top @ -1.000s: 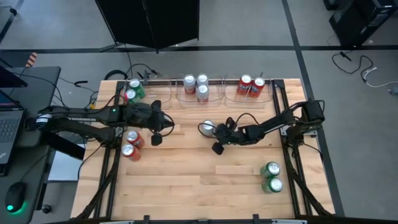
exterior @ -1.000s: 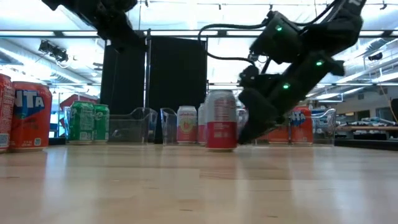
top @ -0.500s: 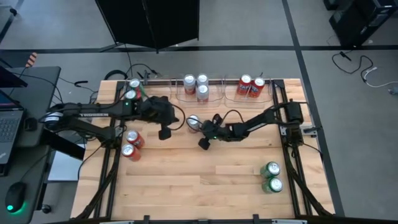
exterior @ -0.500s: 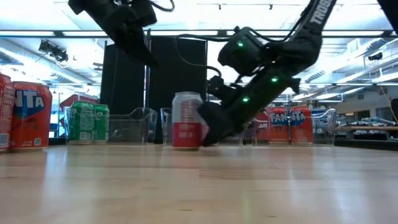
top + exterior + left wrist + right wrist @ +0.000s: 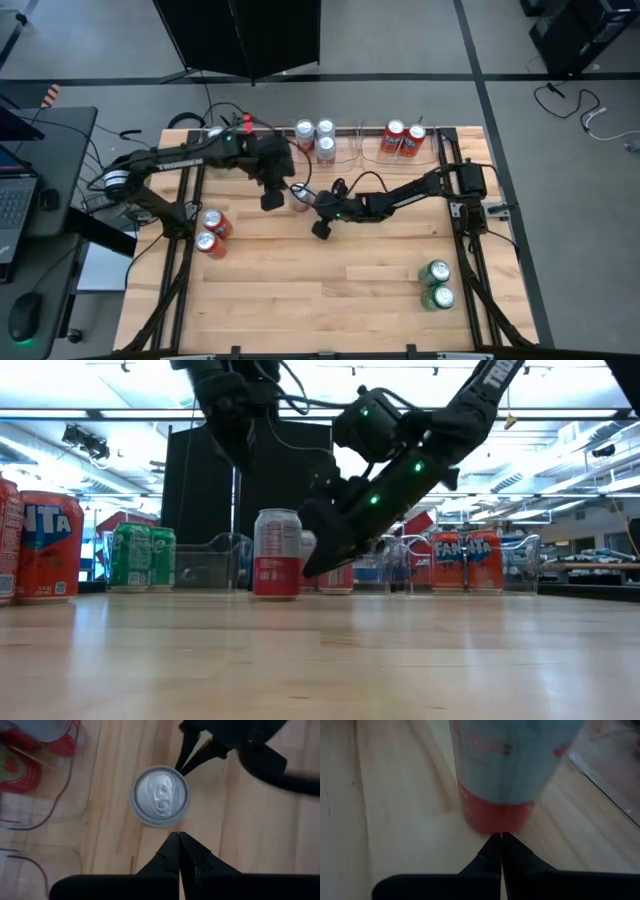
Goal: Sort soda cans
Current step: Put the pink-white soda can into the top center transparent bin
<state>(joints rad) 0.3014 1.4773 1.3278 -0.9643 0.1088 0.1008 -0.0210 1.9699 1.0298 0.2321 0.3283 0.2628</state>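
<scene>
Silver-white soda can (image 5: 277, 553) upright on worktop (image 5: 330, 280), label unreadable; right claw (image 5: 312, 565) closed against it; left claw (image 5: 178, 840) closed above.

"FANTA" reads on the red cans (image 5: 470, 561); partly on another (image 5: 48, 545).

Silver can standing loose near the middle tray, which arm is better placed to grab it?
Probably left: the left gripper hangs above the silver can, while the right gripper sits low beside its base. Both are shut.
</scene>
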